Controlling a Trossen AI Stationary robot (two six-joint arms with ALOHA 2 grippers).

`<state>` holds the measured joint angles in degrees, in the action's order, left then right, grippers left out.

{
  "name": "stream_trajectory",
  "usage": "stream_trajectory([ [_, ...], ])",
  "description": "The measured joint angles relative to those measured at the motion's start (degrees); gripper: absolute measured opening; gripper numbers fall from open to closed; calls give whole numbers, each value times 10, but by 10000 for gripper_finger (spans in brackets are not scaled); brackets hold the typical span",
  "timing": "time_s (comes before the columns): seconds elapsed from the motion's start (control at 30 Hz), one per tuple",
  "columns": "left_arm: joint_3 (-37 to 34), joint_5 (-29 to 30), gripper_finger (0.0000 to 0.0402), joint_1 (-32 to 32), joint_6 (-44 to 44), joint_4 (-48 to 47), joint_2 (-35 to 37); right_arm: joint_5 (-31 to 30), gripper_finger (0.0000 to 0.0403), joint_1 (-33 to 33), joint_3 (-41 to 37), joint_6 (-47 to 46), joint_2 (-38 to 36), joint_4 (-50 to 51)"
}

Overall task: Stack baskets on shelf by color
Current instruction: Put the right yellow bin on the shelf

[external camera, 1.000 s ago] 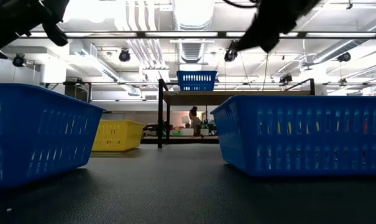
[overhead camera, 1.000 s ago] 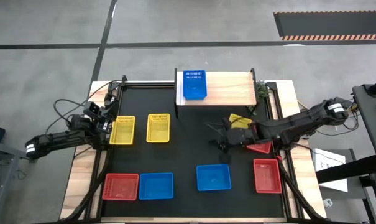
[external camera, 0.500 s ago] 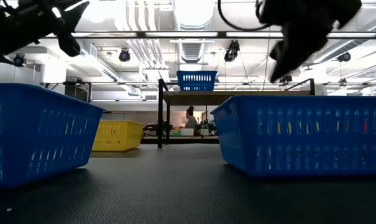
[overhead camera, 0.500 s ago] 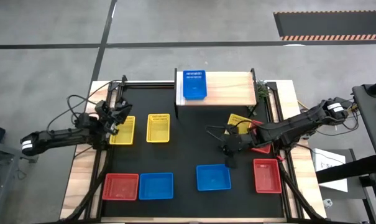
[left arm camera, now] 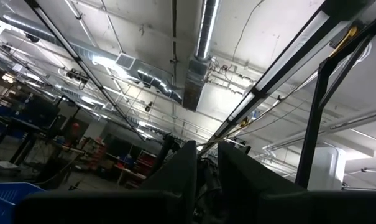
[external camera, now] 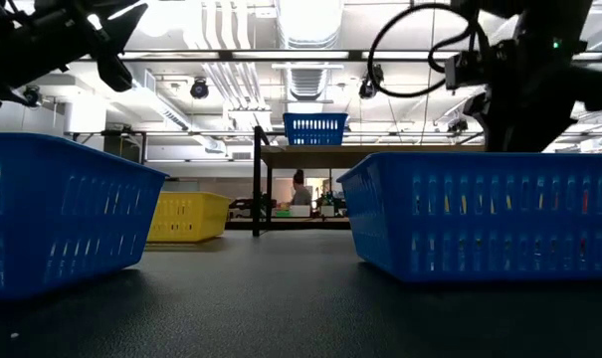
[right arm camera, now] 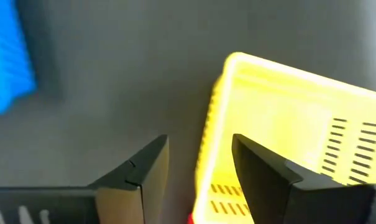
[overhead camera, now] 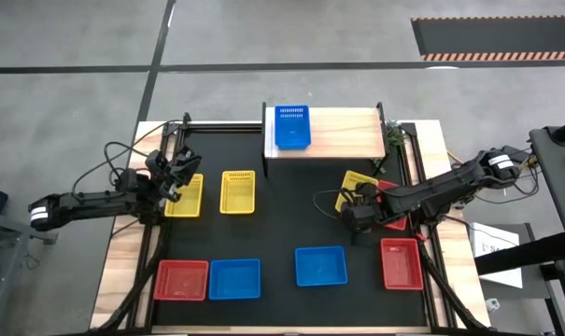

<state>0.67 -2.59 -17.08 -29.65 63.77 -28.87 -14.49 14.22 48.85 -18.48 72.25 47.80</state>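
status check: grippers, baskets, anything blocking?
Right gripper open, straddling the yellow basket rim. Left gripper idle over far-left yellow basket. One blue basket on shelf. Nothing blocking.

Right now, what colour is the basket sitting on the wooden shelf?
Blue. The basket on the shelf shows best in the high view.

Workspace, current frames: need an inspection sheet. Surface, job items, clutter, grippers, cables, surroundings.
Surface: black mat on a light wood table.
Job's things: one blue basket on the shelf. On the mat: two yellow baskets at left, a third yellow basket at right beside a red one; front row red, blue, blue, red.
Clutter: nothing seen.
Grippers: right gripper open, fingers astride the third yellow basket's rim, holding nothing. Left gripper raised over the leftmost yellow basket, empty.
Cables: loose loops on the left arm and at the right wrist.
Surroundings: a person far behind the table; ceiling ducts.
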Motion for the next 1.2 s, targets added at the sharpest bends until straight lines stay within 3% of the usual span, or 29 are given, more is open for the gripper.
stream_trajectory([
  [0.4, 0, 1, 50, 0, 0, 3, -1, -22, 132, -13, -77, -13, 0, -116],
  [0.73, 0, 0, 50, 0, 0, 3, -1, -22, 19, -13, -83, -13, 0, -142],
  [1.2, -1, 0, 50, 0, 0, 3, -2, -20, 12, 6, -25, 27, -2, -125],
])
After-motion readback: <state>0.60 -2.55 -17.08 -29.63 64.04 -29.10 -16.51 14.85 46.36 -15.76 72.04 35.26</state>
